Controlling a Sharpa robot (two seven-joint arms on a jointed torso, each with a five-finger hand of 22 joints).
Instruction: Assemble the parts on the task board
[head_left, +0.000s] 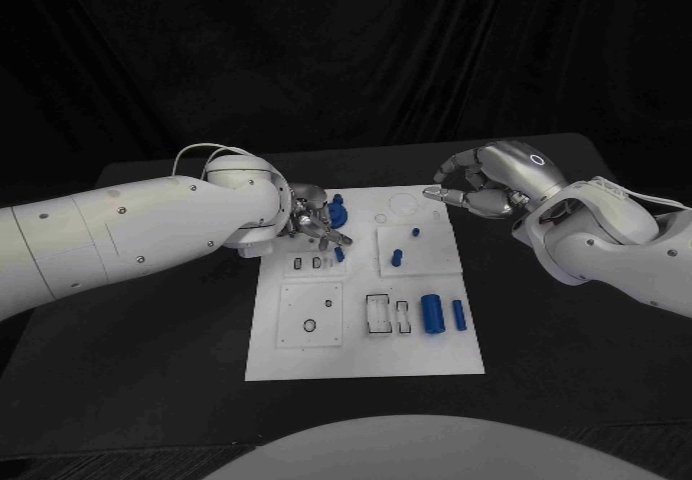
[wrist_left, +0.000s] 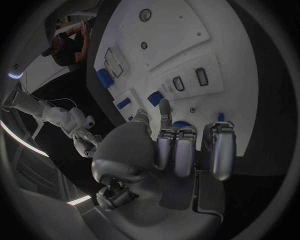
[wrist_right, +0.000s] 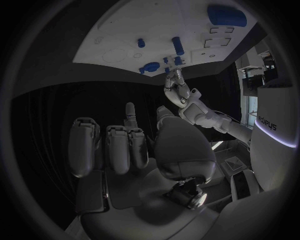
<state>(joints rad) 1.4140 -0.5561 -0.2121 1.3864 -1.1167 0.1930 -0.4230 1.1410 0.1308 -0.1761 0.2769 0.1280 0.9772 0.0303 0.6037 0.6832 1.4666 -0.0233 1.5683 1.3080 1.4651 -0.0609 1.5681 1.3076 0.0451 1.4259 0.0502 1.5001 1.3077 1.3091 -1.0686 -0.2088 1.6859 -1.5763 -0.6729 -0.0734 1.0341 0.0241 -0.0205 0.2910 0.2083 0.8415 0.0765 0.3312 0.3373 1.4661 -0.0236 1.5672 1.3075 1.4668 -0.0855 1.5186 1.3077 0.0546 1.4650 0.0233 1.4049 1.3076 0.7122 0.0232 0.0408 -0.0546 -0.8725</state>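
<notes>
On the black tabletop lies the white board, long side running away from the robot. The left hand sits over the board's far left part, fingers curled down among small blue parts; a blue part stands just beside its fingers and a smaller one lies just below them. Whether the fingers pinch anything cannot be told: in the left wrist view the left hand has its fingers folded toward the palm, with a blue piece peeking just past the fingertips, touching or very near.

The right hand hovers at the board's far right corner, fingers curled inward, thumb side toward the board, nothing visible in it. In the right wrist view the right hand shows folded fingers with an empty palm, well apart from the board.

On the near half of the board, two blue cylinders lie side by side, the thinner one nearer the right edge, next to outlined slots. A raised square plate with an oval hole sits on the near left. A short blue peg and a tiny one rest on the right middle plate.
</notes>
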